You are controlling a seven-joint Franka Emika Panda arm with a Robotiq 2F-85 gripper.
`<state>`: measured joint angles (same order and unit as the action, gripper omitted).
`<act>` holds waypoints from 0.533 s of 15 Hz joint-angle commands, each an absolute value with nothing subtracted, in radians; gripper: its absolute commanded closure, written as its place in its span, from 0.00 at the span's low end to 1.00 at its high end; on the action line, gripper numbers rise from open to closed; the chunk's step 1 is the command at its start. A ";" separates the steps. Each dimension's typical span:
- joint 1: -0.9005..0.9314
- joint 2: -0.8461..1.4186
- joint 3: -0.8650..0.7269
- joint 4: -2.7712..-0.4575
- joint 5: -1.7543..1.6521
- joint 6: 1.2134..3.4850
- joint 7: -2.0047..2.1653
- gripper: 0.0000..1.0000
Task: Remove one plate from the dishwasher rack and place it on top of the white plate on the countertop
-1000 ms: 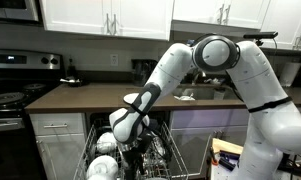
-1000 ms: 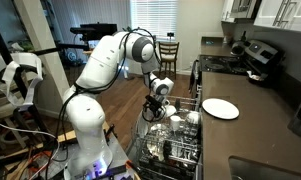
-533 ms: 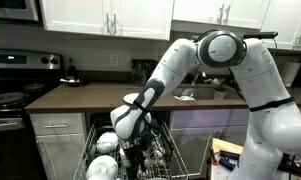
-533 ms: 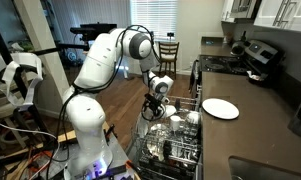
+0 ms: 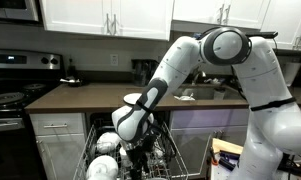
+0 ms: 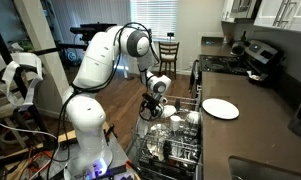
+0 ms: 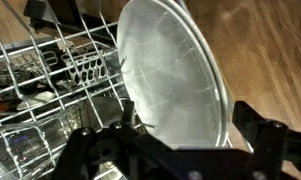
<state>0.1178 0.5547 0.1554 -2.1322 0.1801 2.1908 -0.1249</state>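
Over the dishwasher rack (image 6: 178, 148), toward its left edge in an exterior view, the gripper (image 6: 153, 110) hangs with its jaws spread wide, clasping nothing. From the wrist, the rack's wire tines stand at the left. A pale plate (image 7: 170, 80) rises upright between the two dark fingers (image 7: 90, 150), contact unclear, with wooden floor (image 7: 275, 50) beyond. Further right, the white plate (image 6: 220, 108) lies flat on the countertop (image 6: 260, 140), near the edge beside the rack.

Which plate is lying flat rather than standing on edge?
The white plate on the countertop: it lies flat and alone, while the big plate in the dishwasher rack stands on edge.
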 commanded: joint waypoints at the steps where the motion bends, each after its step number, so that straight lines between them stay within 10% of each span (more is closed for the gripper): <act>1: 0.127 0.517 0.151 -2.153 0.152 2.172 -0.092 0.00; 8: 0.138 0.497 0.141 -2.107 0.074 2.163 -0.086 0.00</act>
